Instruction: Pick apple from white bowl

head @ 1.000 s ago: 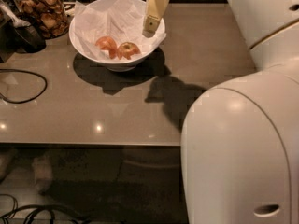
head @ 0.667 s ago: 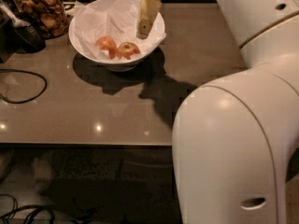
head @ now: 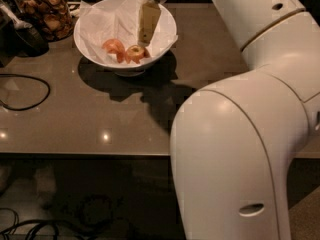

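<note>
Claw [head: 144,38] above apple [head: 135,52], inside white bowl [head: 163,46]

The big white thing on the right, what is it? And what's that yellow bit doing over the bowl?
That is a robot's arm, seen close up. The one camera looks down past it onto a brown table. The yellow bit is its gripper, the part that grabs. It hangs over the bowl, its tip close above the apple. A redder apple lies beside that one on crumpled paper. Nothing is picked up yet. A jar and a black cable are on the left.
</note>
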